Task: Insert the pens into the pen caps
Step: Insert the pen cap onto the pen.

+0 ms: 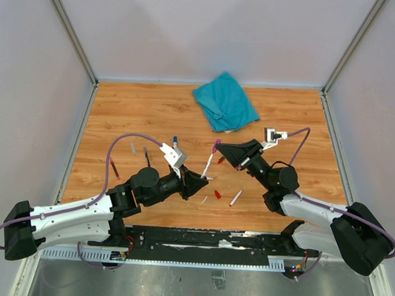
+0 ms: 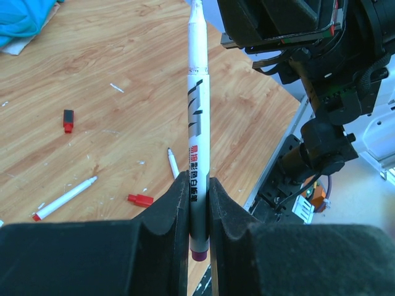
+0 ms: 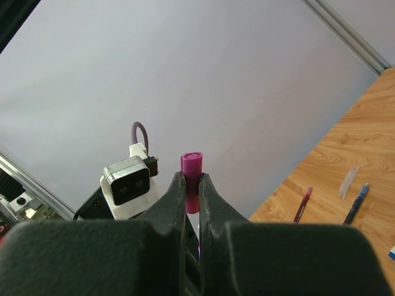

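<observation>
Grey walls stand around a wooden counter (image 1: 140, 113). Up in the air over the middle of it, the two arms meet. The left gripper (image 2: 197, 185) is squeezed tight on a white pen (image 2: 197, 123). It holds the pen low down on the barrel, so the long front part sticks out free and can point at the cap. The right gripper (image 3: 190, 182) is pinched tight on a purple cap (image 3: 191, 168). It holds the cap by its sides, I think so the open end can take the pen.

From above, the pen's end meets the cap, but I cannot tell how far in it has gone. I think this is the push-together step. Pen and cap must make one straight line, or the pen could slip past.

More work waits. A red-tipped pen (image 1: 236, 198) and a red cap (image 1: 218, 195) lie near, other pens (image 1: 112, 166) lie to the left, and a teal cloth (image 1: 225, 110) sits far back.
</observation>
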Controlling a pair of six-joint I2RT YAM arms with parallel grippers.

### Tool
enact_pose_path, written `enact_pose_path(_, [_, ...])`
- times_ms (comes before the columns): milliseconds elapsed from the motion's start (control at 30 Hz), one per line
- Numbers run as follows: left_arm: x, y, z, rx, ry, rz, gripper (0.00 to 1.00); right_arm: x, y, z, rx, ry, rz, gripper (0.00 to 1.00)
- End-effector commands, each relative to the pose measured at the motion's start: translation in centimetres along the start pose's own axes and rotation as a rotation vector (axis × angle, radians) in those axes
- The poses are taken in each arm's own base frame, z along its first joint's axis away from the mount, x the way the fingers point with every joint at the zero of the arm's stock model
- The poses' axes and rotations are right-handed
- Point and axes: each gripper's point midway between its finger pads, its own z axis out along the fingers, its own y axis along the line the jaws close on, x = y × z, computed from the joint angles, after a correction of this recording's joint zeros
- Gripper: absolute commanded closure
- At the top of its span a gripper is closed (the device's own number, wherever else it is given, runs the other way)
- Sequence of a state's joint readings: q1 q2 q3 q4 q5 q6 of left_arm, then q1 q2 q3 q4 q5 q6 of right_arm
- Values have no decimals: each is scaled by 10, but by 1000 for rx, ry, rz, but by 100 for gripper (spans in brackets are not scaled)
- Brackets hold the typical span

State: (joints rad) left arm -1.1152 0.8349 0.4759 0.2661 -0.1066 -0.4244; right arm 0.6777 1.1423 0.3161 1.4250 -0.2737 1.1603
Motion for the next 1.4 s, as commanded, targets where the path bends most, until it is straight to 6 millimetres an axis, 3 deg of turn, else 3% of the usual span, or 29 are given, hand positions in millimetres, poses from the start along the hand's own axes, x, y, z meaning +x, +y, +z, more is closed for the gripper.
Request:
enact_pose_path(0, [-11,-5,1,11,-36,16,100,-5,15,0,-66,2,-47,99])
enact_pose_path(667, [-11,-5,2,8,-36,15,99,13,-5,-12,8,72,-70,99])
enact_pose_path(1033, [-10,-5,2,10,-31,15,100,-10,14,5,-36,-7,-107,99])
enact_pose_path(1367, [-9,-4,2,7,-30,16,100,-14,16,9,-39,-18,-121,100])
